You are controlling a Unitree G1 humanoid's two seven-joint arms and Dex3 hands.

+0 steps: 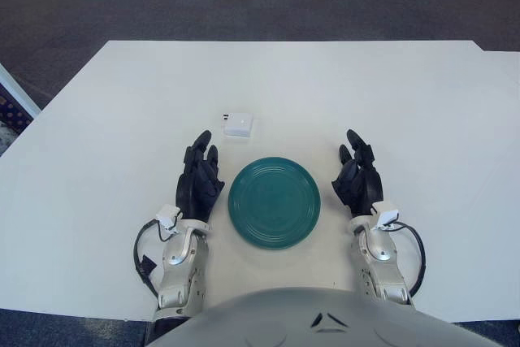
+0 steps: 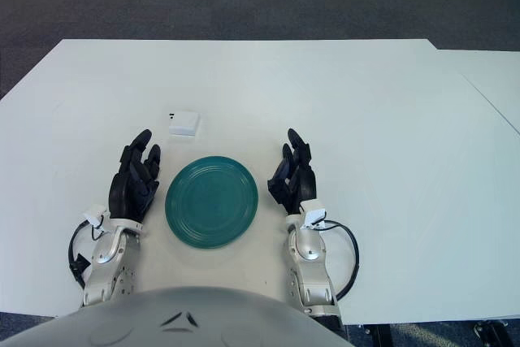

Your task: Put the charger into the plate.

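Note:
A small white charger (image 1: 238, 125) with its prongs pointing left lies on the white table, just beyond the plate. The round teal plate (image 1: 274, 202) sits at the near middle of the table and holds nothing. My left hand (image 1: 201, 175) rests on the table left of the plate, fingers stretched out and relaxed, holding nothing; the charger lies a little ahead and to the right of it. My right hand (image 1: 357, 173) rests right of the plate, fingers also relaxed and empty.
The white table (image 1: 366, 95) stretches wide on all sides, with dark carpet beyond its far edge. A second table edge shows at the far right (image 2: 487, 79). My torso (image 1: 325, 318) fills the bottom edge.

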